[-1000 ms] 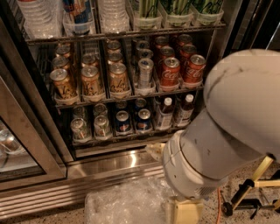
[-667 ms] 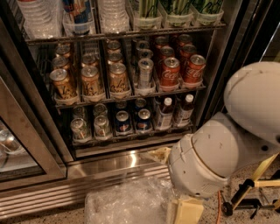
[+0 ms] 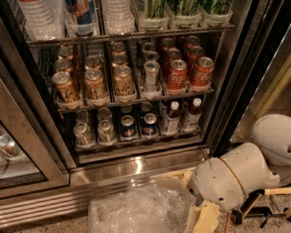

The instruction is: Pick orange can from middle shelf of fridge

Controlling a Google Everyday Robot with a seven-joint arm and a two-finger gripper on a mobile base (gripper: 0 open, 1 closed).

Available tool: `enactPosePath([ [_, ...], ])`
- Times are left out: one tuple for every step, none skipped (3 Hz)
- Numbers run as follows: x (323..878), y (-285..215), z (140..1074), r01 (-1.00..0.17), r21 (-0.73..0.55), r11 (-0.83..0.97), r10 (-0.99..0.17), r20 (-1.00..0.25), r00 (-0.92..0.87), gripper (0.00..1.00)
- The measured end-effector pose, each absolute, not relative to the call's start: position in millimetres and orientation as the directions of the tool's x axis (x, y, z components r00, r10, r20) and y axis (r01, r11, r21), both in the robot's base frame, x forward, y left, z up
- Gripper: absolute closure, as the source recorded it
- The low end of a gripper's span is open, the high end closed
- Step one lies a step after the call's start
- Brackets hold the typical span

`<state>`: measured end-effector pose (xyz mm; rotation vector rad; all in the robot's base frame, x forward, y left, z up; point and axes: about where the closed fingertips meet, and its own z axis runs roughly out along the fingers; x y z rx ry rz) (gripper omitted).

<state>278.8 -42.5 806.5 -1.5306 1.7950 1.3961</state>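
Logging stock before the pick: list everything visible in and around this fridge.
fridge: one, stainless steel, fills the view
water bottles: several, clear, top rack left
green-labelled drinks: three, top rack right
orange cans: three lanes, orange-bronze, middle shelf left
slim silver cans: one lane, middle shelf centre
Coca-Cola cans: two lanes, red, middle shelf right
silver cans: two lanes, bottom rack left
blue cans: two lanes, bottom rack centre
small bottles: two, bottom rack right
plastic wrap: one, clear, floor in front
arm: one, white, lower right
gripper: one, cream, bottom edge under the arm
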Motion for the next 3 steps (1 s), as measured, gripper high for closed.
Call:
enactPosePath([
  [290.2, -48.3, 791.8, -0.802, 0.578, -0.149, -0.319, -0.796, -0.514, 0.00],
  [293.6, -46.9, 785.2, -0.787, 0.596, -0.160, -0.300, -0.789, -0.536, 0.00],
  [293.6, -46.9, 785.2, -0.787, 0.596, -0.160, -0.300, -0.789, -0.536, 0.00],
])
